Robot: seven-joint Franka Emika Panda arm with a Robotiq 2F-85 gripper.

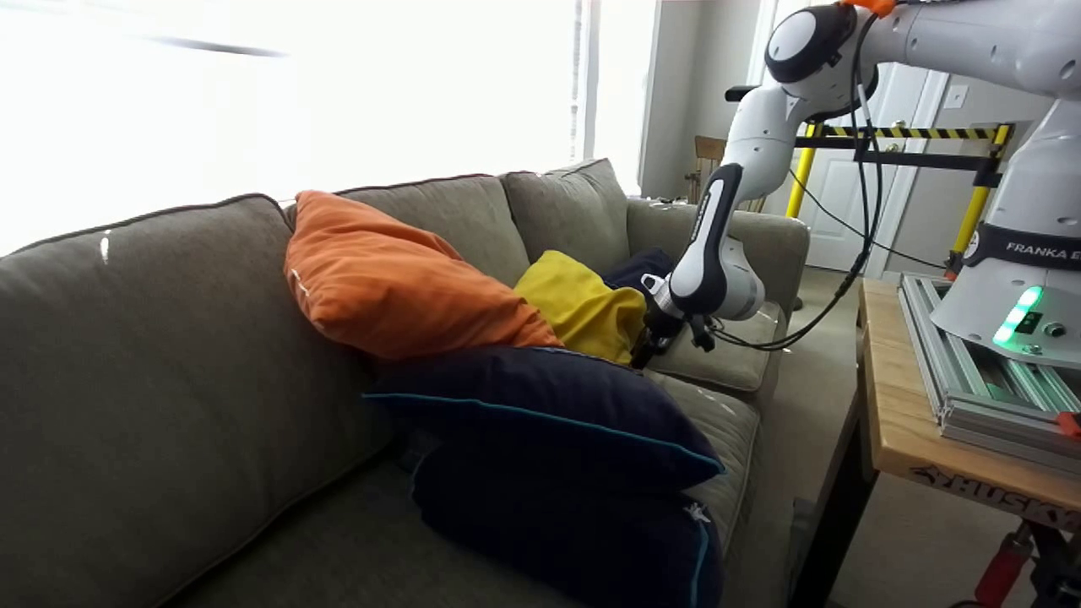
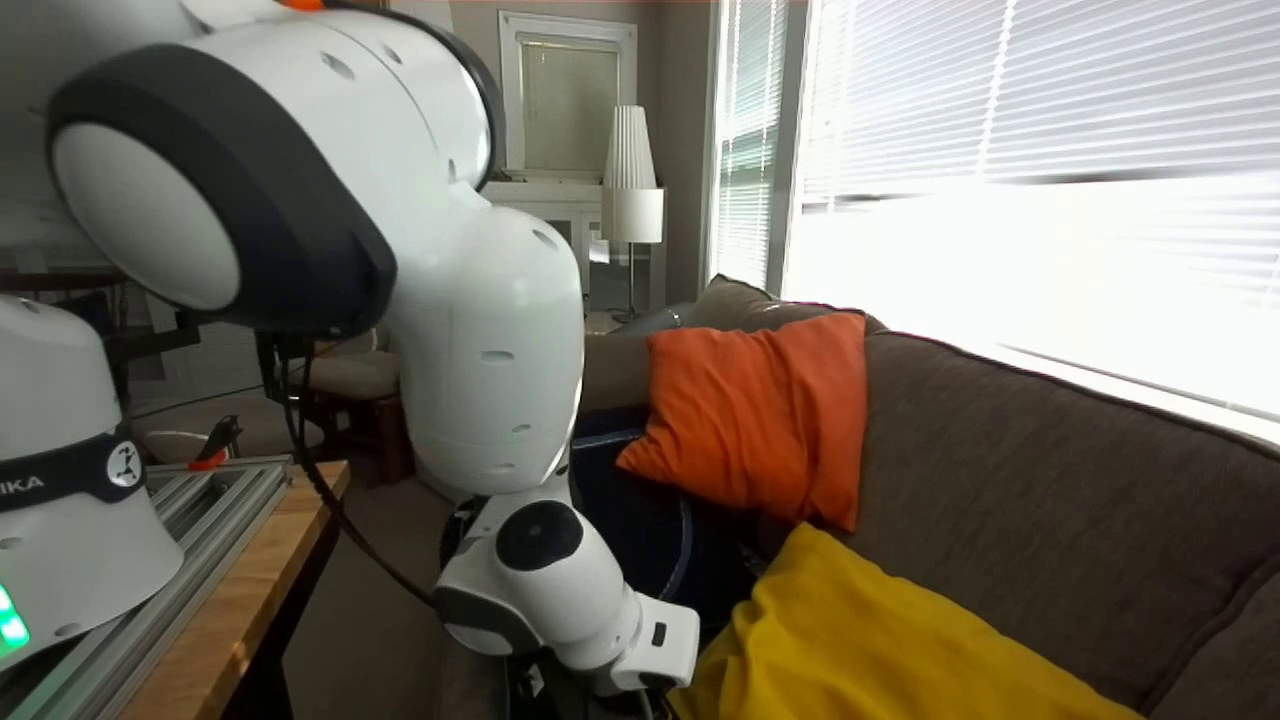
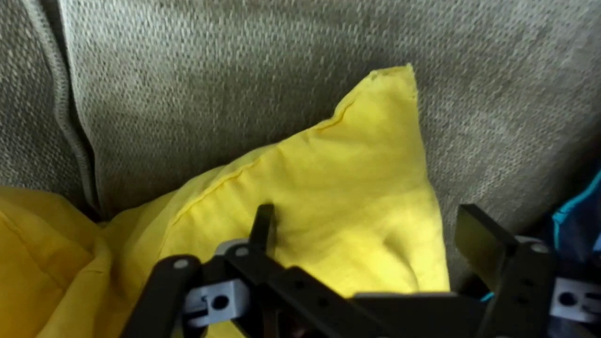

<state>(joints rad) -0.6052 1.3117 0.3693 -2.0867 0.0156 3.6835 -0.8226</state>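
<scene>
Gripper [image 3: 373, 227]: jaws wide apart, gripping nothing | yellow pillow [image 3: 338, 188]: corner shows between the jaws, one jaw over its fabric, the other past its edge; contact unclear | gray sofa [image 3: 225, 84]: underneath | navy pillow [image 3: 582, 225]: near the outer jaw | orange pillow [image 1: 397, 279]: beyond, against the backrest [image 1: 152, 355]

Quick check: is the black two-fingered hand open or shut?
Open. In the wrist view, the hand has its fingers wide apart, with part of the yellow fabric pillow showing unclamped between them.
</scene>
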